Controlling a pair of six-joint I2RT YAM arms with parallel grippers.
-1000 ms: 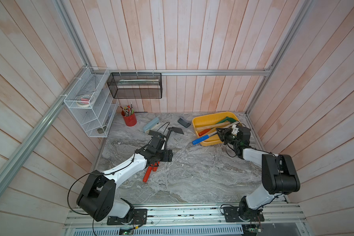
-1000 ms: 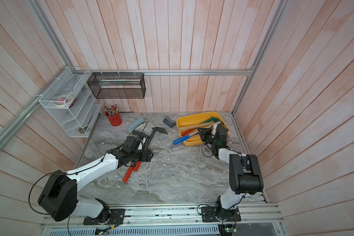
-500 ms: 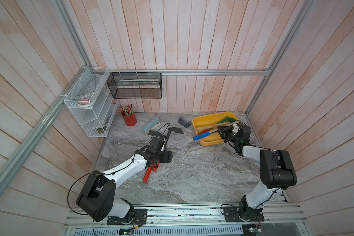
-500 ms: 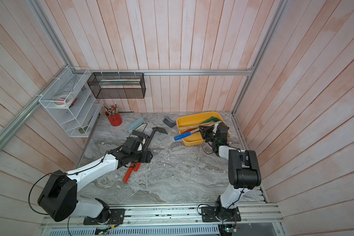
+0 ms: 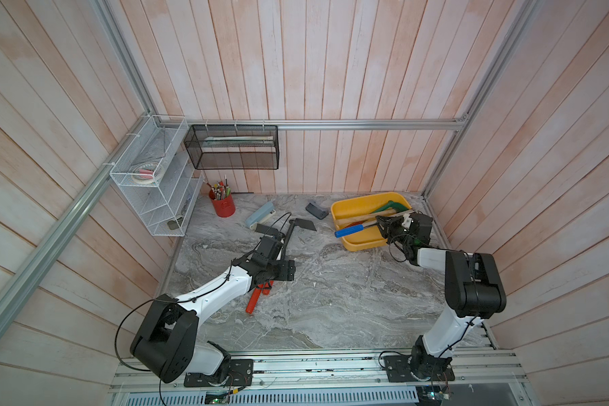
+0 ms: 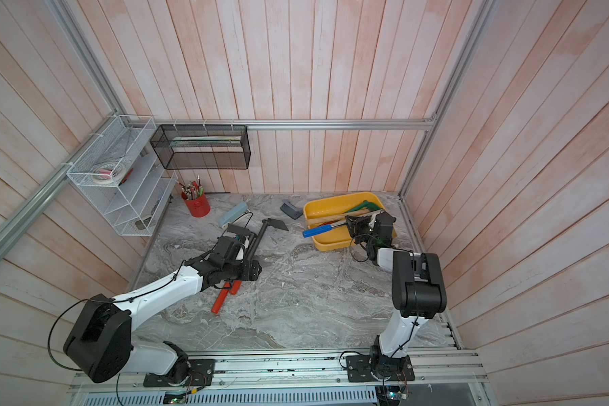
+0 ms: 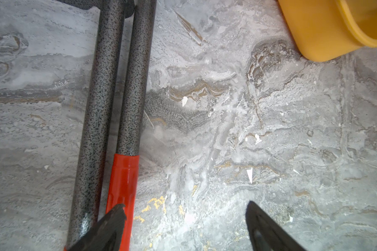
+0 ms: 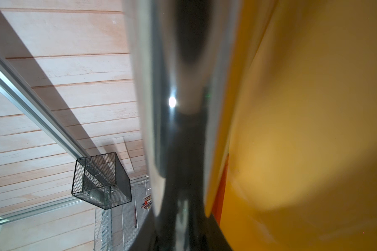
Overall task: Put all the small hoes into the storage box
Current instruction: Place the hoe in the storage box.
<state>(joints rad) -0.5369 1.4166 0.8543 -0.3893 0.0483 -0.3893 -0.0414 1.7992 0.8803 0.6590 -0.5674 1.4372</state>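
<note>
Small hoe (image 5: 348,231): pinched at the bright metal shaft by the right claw (image 5: 384,222), pressed together on it. Slants across the rim of the storage box (image 5: 364,244) on the side facing the table (image 5: 331,298) centre. Blue grip above the box rim; shaft above the box interior. Head end hidden behind the claw. Contact with the box rim: cannot tell. Appears in the right wrist view as a blurred chrome bar, yellow box wall (image 8: 303,108) just beside it.

Inside the box, near its far wall: green tool (image 5: 391,204).

Left claw (image 7: 185,204): spread wide, gripping nothing, well apart from the box. Hovers above two speckled-shaft tools (image 7: 137,76) with red grips, laid side by side on the table. One fingertip (image 7: 115,217) over a red grip. One box corner (image 7: 327,28) in sight in the left wrist view. Small grey case (image 5: 316,210) just beside the box, on the table.
</note>
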